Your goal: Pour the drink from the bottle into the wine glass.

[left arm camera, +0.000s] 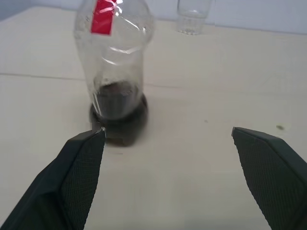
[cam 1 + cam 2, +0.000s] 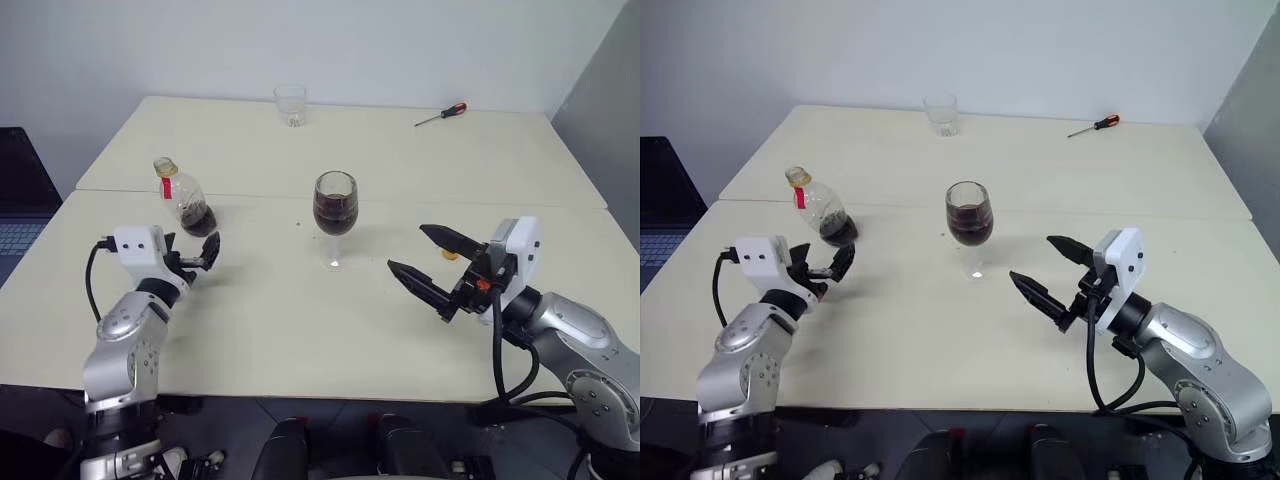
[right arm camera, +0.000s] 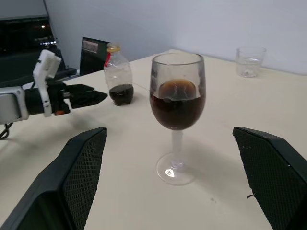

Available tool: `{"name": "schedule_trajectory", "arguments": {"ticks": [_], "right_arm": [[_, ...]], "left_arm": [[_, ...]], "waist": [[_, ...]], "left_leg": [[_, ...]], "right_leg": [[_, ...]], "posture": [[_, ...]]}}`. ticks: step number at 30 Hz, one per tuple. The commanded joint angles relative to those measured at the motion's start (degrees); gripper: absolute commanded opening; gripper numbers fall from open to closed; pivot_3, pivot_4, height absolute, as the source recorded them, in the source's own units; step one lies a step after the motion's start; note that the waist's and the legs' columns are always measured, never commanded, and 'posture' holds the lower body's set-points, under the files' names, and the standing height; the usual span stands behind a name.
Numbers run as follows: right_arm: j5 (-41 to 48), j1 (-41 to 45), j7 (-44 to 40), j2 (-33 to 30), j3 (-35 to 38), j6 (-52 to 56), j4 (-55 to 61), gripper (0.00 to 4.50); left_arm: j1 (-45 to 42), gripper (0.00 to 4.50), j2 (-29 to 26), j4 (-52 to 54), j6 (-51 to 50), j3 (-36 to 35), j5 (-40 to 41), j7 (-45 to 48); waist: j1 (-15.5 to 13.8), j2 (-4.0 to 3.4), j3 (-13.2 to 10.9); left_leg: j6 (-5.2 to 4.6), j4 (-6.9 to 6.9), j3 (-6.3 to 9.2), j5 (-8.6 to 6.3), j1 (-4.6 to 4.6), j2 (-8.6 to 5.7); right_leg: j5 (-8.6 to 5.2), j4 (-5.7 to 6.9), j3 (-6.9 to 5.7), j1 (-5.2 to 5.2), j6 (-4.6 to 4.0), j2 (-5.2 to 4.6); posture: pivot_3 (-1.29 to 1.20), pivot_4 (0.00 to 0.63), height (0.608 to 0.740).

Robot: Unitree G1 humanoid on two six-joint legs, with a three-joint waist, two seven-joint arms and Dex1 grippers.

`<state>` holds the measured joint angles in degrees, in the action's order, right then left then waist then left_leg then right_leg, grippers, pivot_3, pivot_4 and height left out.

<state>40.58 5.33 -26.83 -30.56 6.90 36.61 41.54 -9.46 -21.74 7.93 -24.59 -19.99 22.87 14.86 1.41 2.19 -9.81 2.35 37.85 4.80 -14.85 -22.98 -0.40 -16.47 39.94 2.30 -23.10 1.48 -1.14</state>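
Bottle (image 2: 184, 200) set down at ten o'clock of the wine glass (image 2: 335, 214), both grippers spread and empty.

Head view: left gripper (image 2: 197, 257) just short of the bottle, right gripper (image 2: 432, 262) at four o'clock of the glass. Left wrist view: thin, light plastic likely dents, so the body above the remaining drink (image 1: 119, 109) looks the safest hold; the red strip (image 1: 102, 17) shows no legible writing. Right wrist view: the glass looks fragile and top-heavy; its stem (image 3: 177, 147) suits gripping.

Far beyond the fingers, a clear tumbler (image 2: 290, 105) stands on the worktop (image 2: 300, 320); a red-handled screwdriver (image 2: 442, 114) lies off right.
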Motion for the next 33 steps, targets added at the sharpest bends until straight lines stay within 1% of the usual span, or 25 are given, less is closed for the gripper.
{"name": "schedule_trajectory", "arguments": {"ticks": [1, 7, 11, 15, 21, 26, 33], "right_arm": [[-0.62, -1.11, 2.30, 0.36, 2.50, -1.36, 1.63, 4.50], [-4.90, -3.69, 7.95, 2.26, 3.22, -2.19, 2.23, 4.50], [-10.93, -7.05, 12.84, 4.11, 2.02, -3.35, 2.10, 4.50], [-15.33, -10.01, 16.62, 7.17, 0.73, -4.19, 2.40, 4.50], [-22.00, -11.77, 21.82, 11.33, -0.07, -5.33, 0.29, 4.50], [-27.35, -13.39, 24.04, 13.79, -0.36, -8.44, -2.91, 4.50], [-29.74, -14.25, 24.55, 17.14, -0.50, -10.46, -4.51, 4.50]], "left_arm": [[1.11, 4.47, 1.55, 7.55, -1.23, 0.82, 0.46, -2.43], [4.45, 4.47, 5.29, 13.58, -3.19, 3.69, -0.59, -5.91], [5.39, 4.47, 7.23, 14.87, -4.02, 5.39, -2.08, -8.64], [6.01, 4.47, 8.68, 16.74, -4.70, 7.22, -3.20, -10.52], [9.01, 4.47, 11.13, 20.41, -6.00, 9.37, -4.80, -13.15], [10.81, 4.47, 13.55, 22.34, -5.78, 10.86, -6.64, -15.67], [12.96, 4.47, 15.19, 24.17, -5.59, 11.20, -8.63, -17.60]], "waist": [[0.00, 0.00, 0.00], [0.01, -0.02, 0.01], [-0.05, -0.02, 0.01], [-0.10, -0.04, 0.02], [-0.05, -0.13, 0.07], [-0.10, -0.18, 0.11], [-0.01, -0.24, 0.14]], "left_leg": [[0.00, 0.00, -0.01, 0.00, 0.00, 0.00], [0.00, -0.02, -0.05, 0.00, 0.05, 0.00], [0.00, -0.02, -0.07, 0.00, 0.04, 0.00], [0.01, -0.02, -0.08, 0.00, 0.05, -0.02], [0.01, -0.05, -0.09, 0.00, 0.06, -0.01], [0.02, -0.05, -0.13, -0.01, 0.06, -0.03], [0.02, -0.07, -0.16, -0.01, 0.08, -0.01]], "right_leg": [[0.00, 0.00, -0.01, 0.00, 0.00, 0.00], [0.00, -0.01, 0.02, 0.03, 0.00, 0.03], [-0.01, -0.02, 0.04, 0.04, 0.00, 0.03], [-0.01, -0.03, 0.04, 0.05, 0.01, 0.03], [-0.01, -0.04, 0.06, 0.05, 0.01, 0.05], [-0.02, -0.06, 0.05, 0.06, 0.01, 0.06], [-0.02, -0.07, 0.07, 0.06, 0.01, 0.08]], "posture": [[0.00, 0.150, 0.740], [0.00, 0.150, 0.740], [0.00, 0.150, 0.740], [0.00, 0.150, 0.740], [0.00, 0.150, 0.740], [0.00, 0.150, 0.740], [0.00, 0.150, 0.740]]}}
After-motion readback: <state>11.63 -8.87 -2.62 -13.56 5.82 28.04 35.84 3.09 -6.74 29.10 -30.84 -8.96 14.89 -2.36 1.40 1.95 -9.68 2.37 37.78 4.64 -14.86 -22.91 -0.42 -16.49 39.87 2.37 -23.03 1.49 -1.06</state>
